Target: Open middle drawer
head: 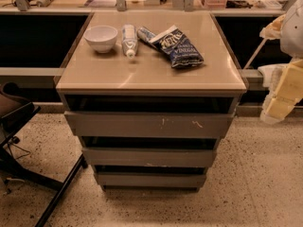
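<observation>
Hanging right of the cabinet top (151,72), claw (278,103) above speckled floor (255,183).

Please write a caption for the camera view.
Claw hangs right of the cabinet, away from its middle drawer; bowl, bottle, bag on top.

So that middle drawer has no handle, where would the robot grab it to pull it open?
Best bet is the top edge of the middle drawer, reached from the front and slightly above. Its front is flat, but the dark gap over it would probably let a finger hook behind that edge. The gripper hangs off to the right of the cabinet, not touching it.
</observation>
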